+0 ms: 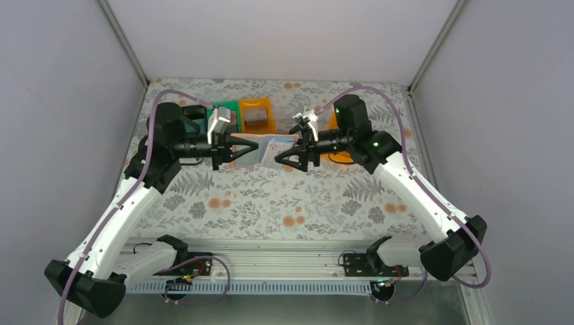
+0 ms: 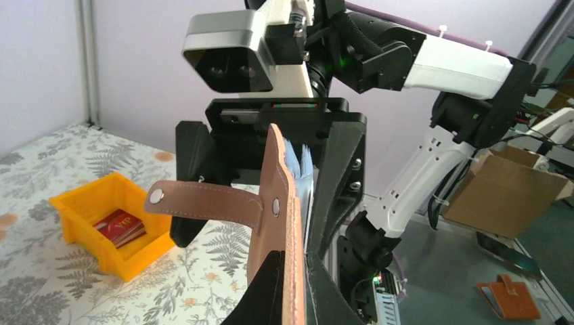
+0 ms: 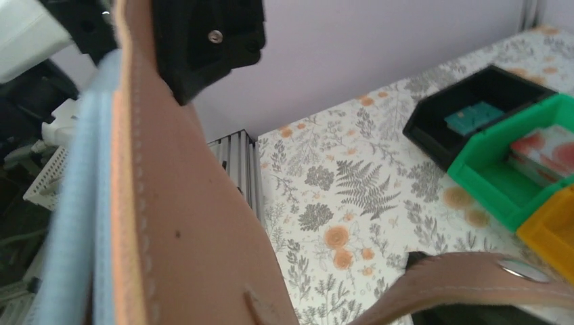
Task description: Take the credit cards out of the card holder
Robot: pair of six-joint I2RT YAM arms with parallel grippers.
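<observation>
Over the floral table (image 1: 271,203), left gripper (image 1: 252,144) clamps the card holder (image 2: 279,193) upright; right gripper (image 1: 278,160), spread, straddles its far edge.

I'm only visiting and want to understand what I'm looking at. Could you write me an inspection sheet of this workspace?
Surface: floral-print table cover, lying flat.
Job's things: card holder held in the air between the arms, tab unfastened, pale blue sleeves showing. Dark red card in an orange bin, teal card in a black bin, pinkish card in a green bin.
Clutter: a second brown leather holder and a dark flat object off the table, near the cardboard box.
Grippers: left gripper pinches the holder's edge; right gripper has its jaws apart on either side of it.
Cables: purple cables loop along both arms.
Surroundings: pale walls; cardboard box beyond the table.
</observation>
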